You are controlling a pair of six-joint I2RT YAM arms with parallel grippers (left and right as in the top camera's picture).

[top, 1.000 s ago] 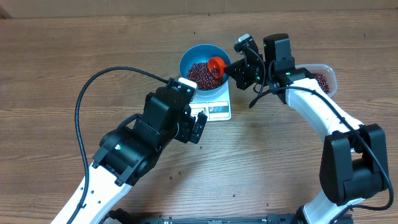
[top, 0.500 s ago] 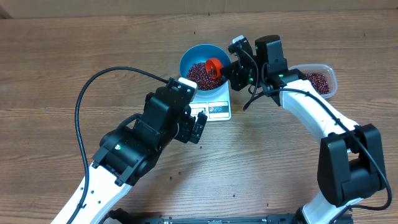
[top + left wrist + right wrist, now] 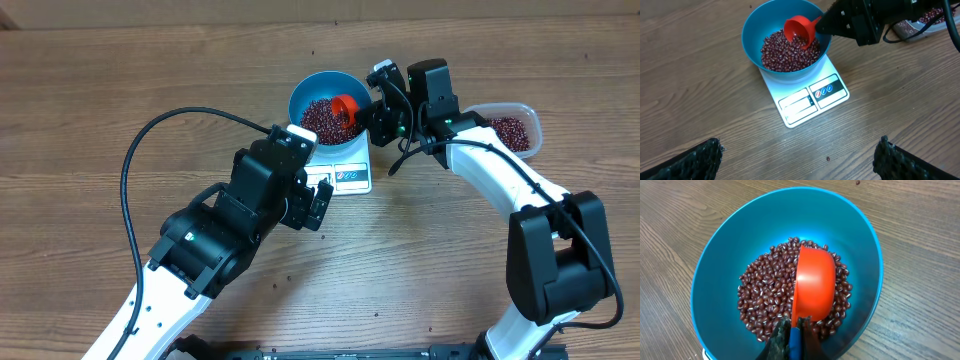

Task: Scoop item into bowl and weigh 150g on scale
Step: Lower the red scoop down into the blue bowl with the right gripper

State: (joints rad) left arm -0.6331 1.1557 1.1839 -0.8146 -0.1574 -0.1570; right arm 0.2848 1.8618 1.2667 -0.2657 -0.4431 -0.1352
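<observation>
On the near side of the scale (image 3: 805,102), our left fingers (image 3: 695,160) hang spread wide, holding nothing. On the scale sits the blue bowl (image 3: 740,240), maroon beans (image 3: 762,295) heaped inside. Above them, our right fingers (image 3: 777,342) clamp the red scoop (image 3: 814,282), tipped sideways. Right of the scale, a clear tub (image 3: 534,122) holds more.

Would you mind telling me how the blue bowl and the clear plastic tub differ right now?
The blue bowl is round and opaque; the clear tub is rounded-rectangular and see-through. The bowl sits on the scale; the tub rests on the table. A red scoop is in the bowl; none shows in the tub. Both hold dark red beans.
</observation>
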